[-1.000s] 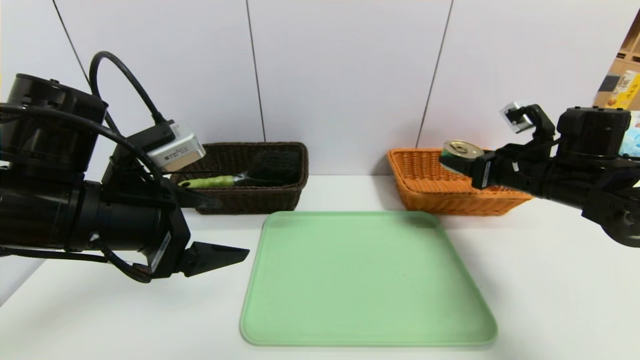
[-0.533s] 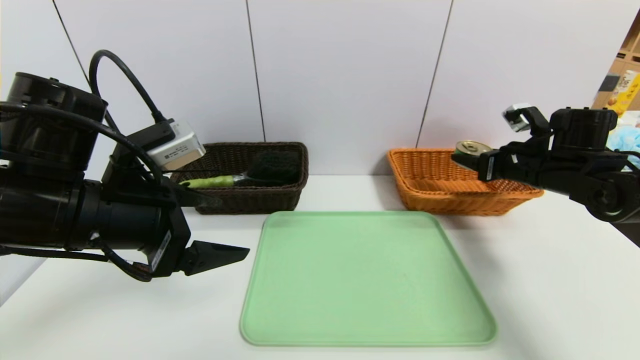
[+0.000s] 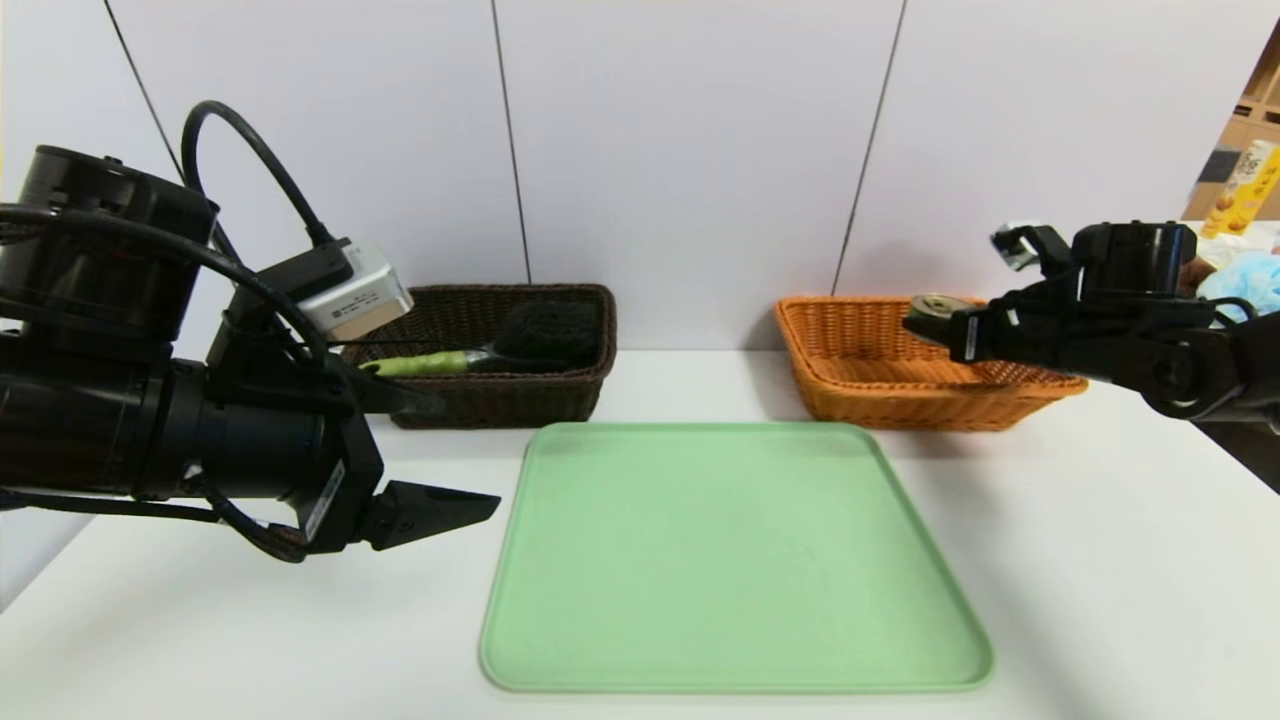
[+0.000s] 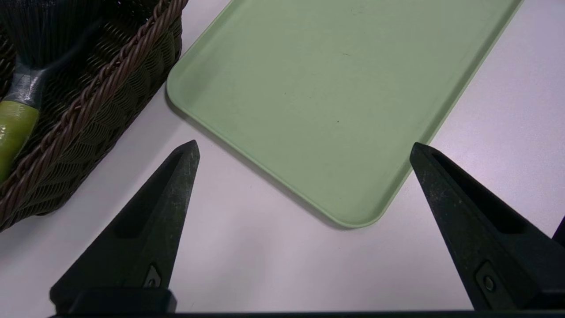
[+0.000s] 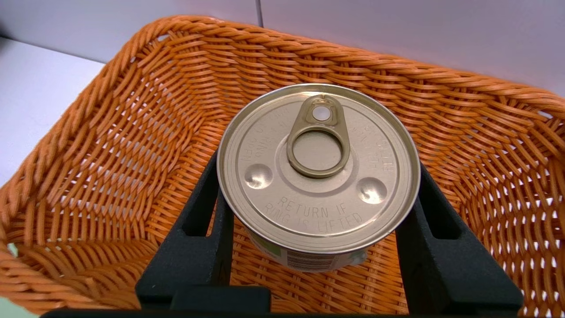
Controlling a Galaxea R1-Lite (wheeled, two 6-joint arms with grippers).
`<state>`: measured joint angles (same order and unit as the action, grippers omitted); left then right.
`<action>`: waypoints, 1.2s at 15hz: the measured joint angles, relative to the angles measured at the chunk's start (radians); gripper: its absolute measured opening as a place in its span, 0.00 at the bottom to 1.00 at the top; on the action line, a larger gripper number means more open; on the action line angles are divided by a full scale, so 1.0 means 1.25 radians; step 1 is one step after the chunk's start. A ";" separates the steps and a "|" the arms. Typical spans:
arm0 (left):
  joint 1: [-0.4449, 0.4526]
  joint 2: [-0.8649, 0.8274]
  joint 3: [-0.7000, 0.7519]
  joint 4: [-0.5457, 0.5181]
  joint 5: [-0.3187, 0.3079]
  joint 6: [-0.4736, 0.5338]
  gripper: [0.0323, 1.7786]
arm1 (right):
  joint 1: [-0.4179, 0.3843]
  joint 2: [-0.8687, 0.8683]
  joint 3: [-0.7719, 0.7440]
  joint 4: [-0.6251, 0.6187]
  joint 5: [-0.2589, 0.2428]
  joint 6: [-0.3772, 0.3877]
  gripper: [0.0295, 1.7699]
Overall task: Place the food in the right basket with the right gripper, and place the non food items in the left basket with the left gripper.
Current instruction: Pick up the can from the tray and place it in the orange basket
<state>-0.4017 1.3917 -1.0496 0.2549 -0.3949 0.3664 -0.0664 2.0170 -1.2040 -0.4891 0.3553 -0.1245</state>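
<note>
The food, a small tin can (image 3: 938,304) with a gold pull-tab lid (image 5: 318,168), hangs upright over the inside of the orange right basket (image 3: 860,380), above its woven floor (image 5: 132,132). My right gripper (image 3: 932,322) is shut on the can's sides, one black finger (image 5: 205,207) on each flank. The dark brown left basket (image 3: 500,400) holds a brush (image 3: 470,358) with a green handle (image 4: 15,128) and black bristles. My left gripper (image 3: 468,455) hovers open and empty above the table, beside the near left corner of the tray (image 4: 303,148).
A pale green tray (image 3: 735,560) lies bare in the middle of the white table, between and in front of the two baskets. The wall stands right behind the baskets. Boxes and a blue bundle (image 3: 1240,275) sit at the far right.
My right gripper has carried the can a little farther back over the orange basket, levelled it and lowered it slightly. The left arm has not moved.
</note>
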 joint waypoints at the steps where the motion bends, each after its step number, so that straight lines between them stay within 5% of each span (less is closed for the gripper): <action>1: 0.000 0.000 0.000 0.000 0.000 0.000 0.95 | -0.001 0.011 -0.012 0.006 0.000 0.002 0.55; 12: 0.001 0.002 0.001 0.000 0.000 0.000 0.95 | -0.001 0.067 -0.092 0.097 0.001 0.001 0.55; 18: 0.001 0.002 0.000 0.000 0.000 -0.001 0.95 | 0.002 0.054 -0.104 0.116 0.003 0.001 0.77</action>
<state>-0.4002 1.3936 -1.0491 0.2545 -0.3953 0.3647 -0.0634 2.0840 -1.3345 -0.3443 0.3591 -0.1230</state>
